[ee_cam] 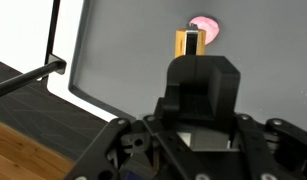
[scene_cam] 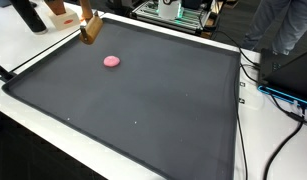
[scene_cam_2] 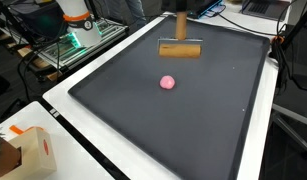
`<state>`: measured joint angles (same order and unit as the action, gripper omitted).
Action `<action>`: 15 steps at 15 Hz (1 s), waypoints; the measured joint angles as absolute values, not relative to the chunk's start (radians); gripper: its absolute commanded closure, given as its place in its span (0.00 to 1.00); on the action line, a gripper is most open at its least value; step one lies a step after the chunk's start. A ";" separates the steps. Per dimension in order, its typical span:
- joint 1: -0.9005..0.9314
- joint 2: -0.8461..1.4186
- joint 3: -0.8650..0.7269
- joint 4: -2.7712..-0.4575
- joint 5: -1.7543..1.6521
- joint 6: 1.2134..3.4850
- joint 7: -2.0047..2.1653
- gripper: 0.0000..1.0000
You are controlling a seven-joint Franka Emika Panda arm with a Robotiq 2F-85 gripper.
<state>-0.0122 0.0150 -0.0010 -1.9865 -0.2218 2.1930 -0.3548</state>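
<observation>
Pincer point(ee_cam: 195, 68) is showing in wrist view and at the top edge of ext. view 2, as a black housing pointing at the black mat point(scene_cam_2: 213, 120). Opening width: cannot tell, since the fingertips are hiding behind the housing. Wooden T-shaped tool point(scene_cam_2: 180, 49) is hanging handle-up just above the mat near its edge, in both ext. views. In wrist view it is appearing just past the pincer tip; gripped or not: gripped. Pink lump point(scene_cam_2: 168, 82) is lying on the mat near the tool, not touching it. Mat is covering a white counter point(scene_cam: 23, 50).
</observation>
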 measured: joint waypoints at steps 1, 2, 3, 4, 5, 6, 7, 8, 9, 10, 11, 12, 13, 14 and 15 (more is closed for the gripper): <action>-0.013 0.015 -0.001 -1.980 -0.222 2.183 -0.391 0.76; -0.013 0.015 -0.001 -1.973 -0.220 2.169 -0.426 0.76; -0.012 0.014 -0.001 -1.966 -0.216 2.156 -0.463 0.76; -0.012 0.013 -0.001 -1.962 -0.213 2.145 -0.503 0.76; -0.012 0.010 -0.001 -1.960 -0.213 2.134 -0.543 0.76; -0.012 0.005 -0.001 -1.959 -0.212 2.123 -0.582 0.76; -0.011 0.000 0.000 -1.958 -0.212 2.112 -0.619 0.76; -0.010 -0.005 0.000 -1.958 -0.212 2.101 -0.652 0.51; -0.010 -0.007 0.001 -1.957 -0.212 2.099 -0.655 0.51; -0.010 -0.006 0.000 -1.958 -0.212 2.099 -0.654 0.51; -0.010 -0.003 0.000 -1.958 -0.212 2.099 -0.654 0.51; -0.010 -0.001 0.000 -1.958 -0.212 2.099 -0.653 0.51; -0.010 0.001 0.000 -1.958 -0.212 2.099 -0.653 0.51; -0.010 0.002 0.000 -1.958 -0.212 2.099 -0.653 0.51; -0.010 0.002 0.000 -1.958 -0.212 2.099 -0.653 0.76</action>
